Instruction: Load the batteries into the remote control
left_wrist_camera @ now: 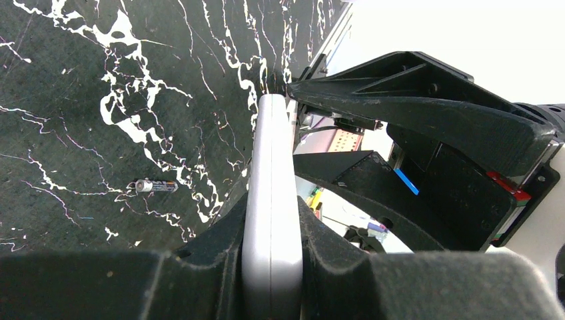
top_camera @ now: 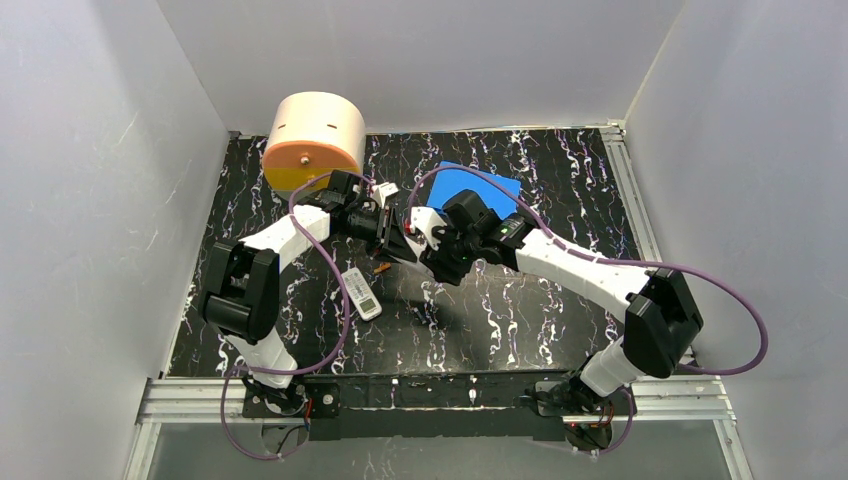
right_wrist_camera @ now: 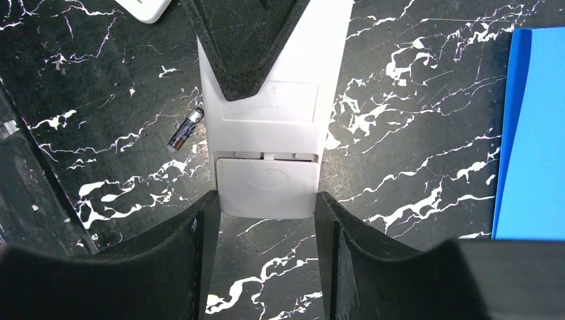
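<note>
A white remote control (right_wrist_camera: 266, 127) is held above the table, its back and partly open battery cover (right_wrist_camera: 266, 183) facing the right wrist camera. My left gripper (left_wrist_camera: 272, 223) is shut on its front and back; one of its fingers (right_wrist_camera: 243, 47) covers the far end. My right gripper (right_wrist_camera: 266, 200) has its fingertips (right_wrist_camera: 210, 203) pressed on both sides of the cover end. One dark battery (right_wrist_camera: 185, 129) lies on the table beside the remote, and also shows in the left wrist view (left_wrist_camera: 154, 186). An orange battery (top_camera: 382, 266) lies under the grippers (top_camera: 410, 238).
A second white remote (top_camera: 362, 293) lies on the black marbled table (top_camera: 500, 310), left of centre. A blue pad (top_camera: 480, 188) lies at the back middle. A large cream and orange cylinder (top_camera: 313, 140) stands at the back left. White walls close in three sides.
</note>
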Action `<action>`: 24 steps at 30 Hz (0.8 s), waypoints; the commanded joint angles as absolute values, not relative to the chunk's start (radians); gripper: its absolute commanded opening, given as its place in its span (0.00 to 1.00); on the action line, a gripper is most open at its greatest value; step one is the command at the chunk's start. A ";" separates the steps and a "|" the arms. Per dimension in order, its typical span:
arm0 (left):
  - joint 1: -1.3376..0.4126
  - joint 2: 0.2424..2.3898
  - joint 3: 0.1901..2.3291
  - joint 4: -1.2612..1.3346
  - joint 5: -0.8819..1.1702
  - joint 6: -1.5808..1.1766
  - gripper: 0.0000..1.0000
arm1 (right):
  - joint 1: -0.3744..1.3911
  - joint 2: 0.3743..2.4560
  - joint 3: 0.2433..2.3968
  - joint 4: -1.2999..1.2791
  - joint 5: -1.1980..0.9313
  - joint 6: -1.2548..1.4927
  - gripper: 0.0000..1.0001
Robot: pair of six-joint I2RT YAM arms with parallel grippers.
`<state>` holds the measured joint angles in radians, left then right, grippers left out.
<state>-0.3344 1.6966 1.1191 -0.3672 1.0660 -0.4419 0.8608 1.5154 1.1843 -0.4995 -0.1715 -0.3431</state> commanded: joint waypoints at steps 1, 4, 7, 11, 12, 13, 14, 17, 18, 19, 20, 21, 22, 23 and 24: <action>-0.339 1.639 1.112 -0.358 1.147 -0.433 0.00 | 0.872 1.535 1.232 -0.510 -0.195 -0.346 0.43; -0.344 1.630 1.105 -0.357 1.177 -0.415 0.00 | 0.873 1.536 1.234 -0.505 -0.193 -0.345 0.43; -0.352 1.626 1.103 -0.363 1.198 -0.392 0.00 | 0.873 1.540 1.242 -0.505 -0.192 -0.345 0.43; -0.364 1.629 1.104 -0.366 1.210 -0.394 0.00 | 0.873 1.547 1.254 -0.499 -0.198 -0.342 0.43; -0.365 1.630 1.108 -0.365 1.207 -0.398 0.00 | 0.872 1.550 1.257 -0.499 -0.203 -0.340 0.43; -0.367 1.632 1.110 -0.366 1.203 -0.402 0.00 | 0.872 1.553 1.262 -0.500 -0.206 -0.339 0.43; -0.367 1.633 1.112 -0.364 1.200 -0.406 0.00 | 0.873 1.556 1.266 -0.501 -0.210 -0.334 0.43; -0.369 1.634 1.112 -0.324 1.191 -0.452 0.00 | 0.872 1.567 1.276 -0.500 -0.231 -0.317 0.44; -0.369 1.630 1.109 -0.300 1.186 -0.475 0.00 | 0.874 1.571 1.278 -0.499 -0.237 -0.312 0.44; -0.369 1.623 1.100 -0.268 1.176 -0.498 0.00 | 0.875 1.572 1.280 -0.500 -0.239 -0.308 0.44; -0.369 1.616 1.096 -0.242 1.163 -0.519 0.00 | 0.877 1.575 1.279 -0.501 -0.239 -0.305 0.44; -0.369 1.612 1.090 -0.219 1.154 -0.538 0.00 | 0.877 1.577 1.278 -0.504 -0.237 -0.303 0.44; -0.367 1.611 1.087 -0.197 1.151 -0.558 0.00 | 0.878 1.579 1.276 -0.506 -0.236 -0.301 0.44; -0.369 1.612 1.084 -0.181 1.148 -0.576 0.00 | 0.878 1.579 1.274 -0.506 -0.233 -0.300 0.44; -0.369 1.613 1.083 -0.167 1.145 -0.587 0.00 | 0.879 1.578 1.271 -0.508 -0.230 -0.300 0.44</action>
<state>-0.3450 1.6821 1.0813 -0.2897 1.0626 -0.4843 0.8604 1.5608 1.2339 -0.5560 -0.1795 -0.3222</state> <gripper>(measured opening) 0.207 0.578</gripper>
